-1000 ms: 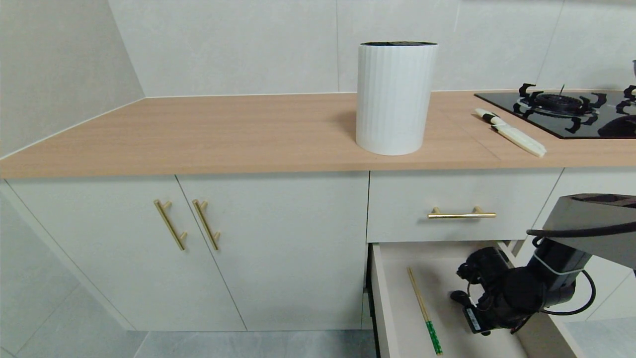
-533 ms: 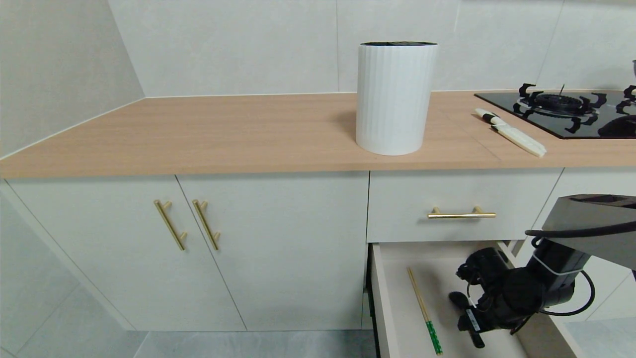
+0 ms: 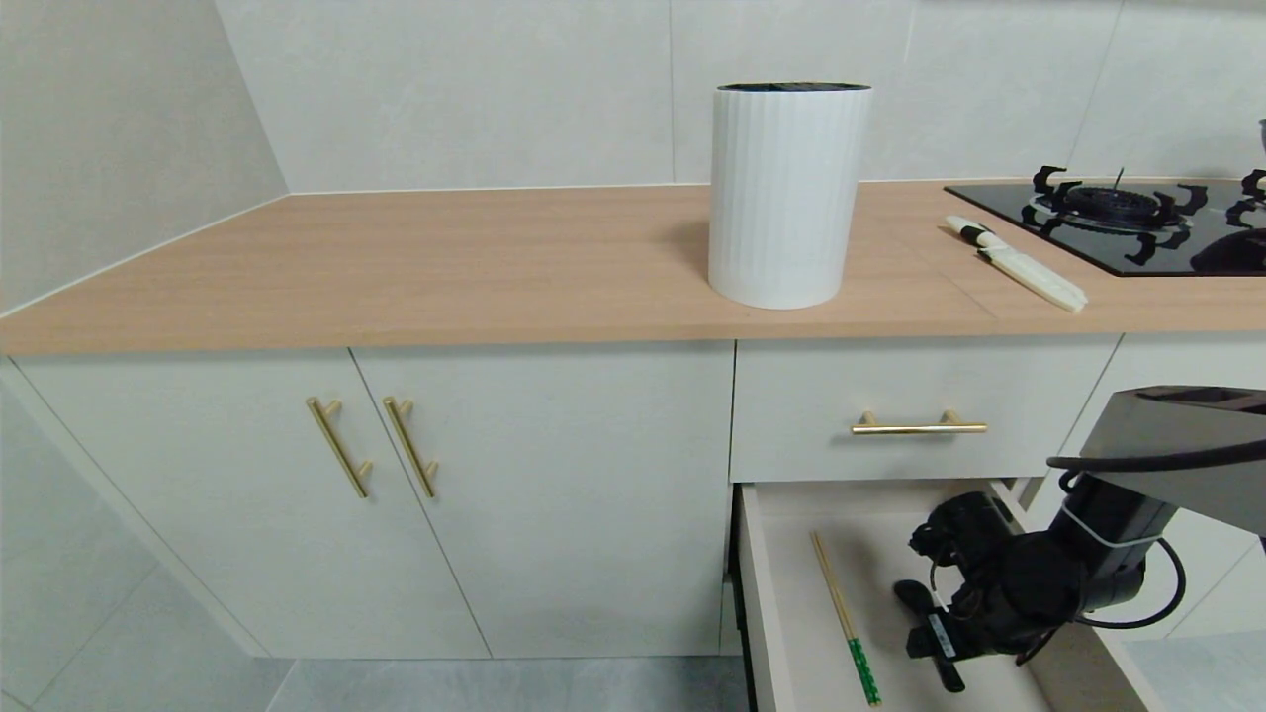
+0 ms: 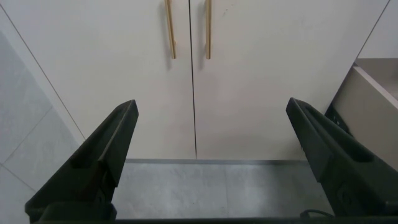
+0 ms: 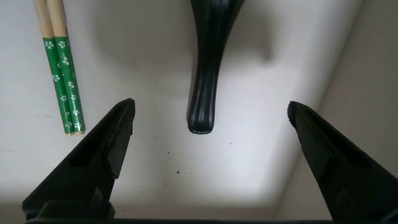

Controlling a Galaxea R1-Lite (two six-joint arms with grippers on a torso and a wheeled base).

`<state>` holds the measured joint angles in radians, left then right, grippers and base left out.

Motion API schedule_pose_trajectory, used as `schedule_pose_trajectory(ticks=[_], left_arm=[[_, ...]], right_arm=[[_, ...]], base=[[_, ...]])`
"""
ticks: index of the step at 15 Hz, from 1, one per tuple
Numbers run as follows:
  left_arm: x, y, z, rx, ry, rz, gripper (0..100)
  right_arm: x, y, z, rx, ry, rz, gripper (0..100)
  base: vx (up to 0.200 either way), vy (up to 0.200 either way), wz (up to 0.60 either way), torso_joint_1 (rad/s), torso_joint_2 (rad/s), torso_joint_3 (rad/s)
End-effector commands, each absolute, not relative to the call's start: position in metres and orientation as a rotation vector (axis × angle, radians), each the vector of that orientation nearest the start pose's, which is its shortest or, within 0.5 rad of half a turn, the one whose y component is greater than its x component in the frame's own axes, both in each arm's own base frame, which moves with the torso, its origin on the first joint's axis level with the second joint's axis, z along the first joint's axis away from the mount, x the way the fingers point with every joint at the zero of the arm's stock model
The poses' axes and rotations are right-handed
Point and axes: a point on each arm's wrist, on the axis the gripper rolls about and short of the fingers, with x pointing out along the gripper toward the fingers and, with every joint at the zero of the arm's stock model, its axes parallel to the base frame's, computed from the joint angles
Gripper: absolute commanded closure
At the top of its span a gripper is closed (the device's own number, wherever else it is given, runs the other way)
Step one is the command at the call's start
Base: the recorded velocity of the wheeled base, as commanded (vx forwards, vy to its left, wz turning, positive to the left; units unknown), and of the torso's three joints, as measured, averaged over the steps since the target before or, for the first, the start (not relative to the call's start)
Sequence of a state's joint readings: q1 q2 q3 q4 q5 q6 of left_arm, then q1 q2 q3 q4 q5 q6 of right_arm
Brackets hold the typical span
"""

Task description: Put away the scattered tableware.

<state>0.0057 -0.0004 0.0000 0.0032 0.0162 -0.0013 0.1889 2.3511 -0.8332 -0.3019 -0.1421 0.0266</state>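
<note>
A black spoon (image 5: 207, 74) lies on the floor of the open drawer (image 3: 756, 593), its handle between the spread fingers of my right gripper (image 5: 209, 115), which is open and hovers just above it without touching. In the head view the spoon (image 3: 947, 672) lies beside that gripper (image 3: 964, 618), at the drawer's right side. A pair of wooden chopsticks (image 3: 844, 615) with green ends (image 5: 62, 81) lies to the spoon's left in the same drawer. A white knife (image 3: 1019, 264) rests on the wooden counter near the stove. My left gripper (image 4: 211, 111) is open, low before the cabinet doors.
A tall white ribbed holder (image 3: 788, 193) stands on the counter (image 3: 445, 267) above the drawers. A black gas hob (image 3: 1118, 218) sits at the far right. The shut top drawer has a gold handle (image 3: 920, 427). Double cabinet doors (image 3: 376, 450) are to the left.
The black spoon has come out of my right gripper and now lies flat on the drawer floor. The gripper has opened and stays above it. The chopsticks have not moved.
</note>
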Motion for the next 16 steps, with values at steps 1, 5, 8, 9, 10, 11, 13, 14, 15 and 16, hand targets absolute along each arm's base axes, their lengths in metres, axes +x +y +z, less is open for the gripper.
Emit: schedule_pose_trajectory(ticks=[1, 5, 8, 9, 10, 11, 13, 14, 15, 16], left_arm=[[-0.023, 0.0, 0.075, -0.002, 0.003, 0.023, 0], [-0.023, 0.0, 0.075, -0.002, 0.003, 0.021, 0], [-0.023, 0.0, 0.075, -0.002, 0.003, 0.023, 0], [-0.023, 0.0, 0.075, -0.002, 0.003, 0.023, 0], [-0.023, 0.0, 0.075, -0.002, 0.003, 0.023, 0], [-0.023, 0.0, 0.075, -0.002, 0.003, 0.023, 0], [-0.023, 0.0, 0.075, 0.0, 0.003, 0.021, 0], [-0.023, 0.0, 0.075, 0.0, 0.003, 0.021, 0], [-0.023, 0.0, 0.075, 0.0, 0.003, 0.021, 0], [-0.023, 0.0, 0.075, 0.0, 0.003, 0.021, 0]], right_arm=[[0.326, 0.057, -0.046, -0.154, 1.18, 0.009, 0], [0.303, 0.051, 0.03, -0.06, 1.01, 0.019, 0], [0.262, 0.046, 0.085, -0.009, 0.89, 0.092, 0], [0.248, 0.044, 0.096, -0.009, 0.893, 0.093, 0], [0.239, 0.042, 0.106, -0.008, 0.883, 0.096, 0], [0.231, 0.041, 0.115, -0.006, 0.869, 0.097, 0], [0.22, 0.044, 0.131, -0.012, 0.827, 0.122, 0], [0.213, 0.046, 0.137, -0.018, 0.81, 0.138, 0], [0.209, 0.046, 0.141, -0.018, 0.807, 0.141, 0], [0.208, 0.046, 0.141, -0.021, 0.808, 0.143, 0]], base=[[0.0, 0.0, 0.0, 0.0, 0.0, 0.0], [0.0, 0.0, 0.0, 0.0, 0.0, 0.0], [0.0, 0.0, 0.0, 0.0, 0.0, 0.0], [0.0, 0.0, 0.0, 0.0, 0.0, 0.0], [0.0, 0.0, 0.0, 0.0, 0.0, 0.0], [0.0, 0.0, 0.0, 0.0, 0.0, 0.0], [0.0, 0.0, 0.0, 0.0, 0.0, 0.0], [0.0, 0.0, 0.0, 0.0, 0.0, 0.0], [0.0, 0.0, 0.0, 0.0, 0.0, 0.0], [0.0, 0.0, 0.0, 0.0, 0.0, 0.0]])
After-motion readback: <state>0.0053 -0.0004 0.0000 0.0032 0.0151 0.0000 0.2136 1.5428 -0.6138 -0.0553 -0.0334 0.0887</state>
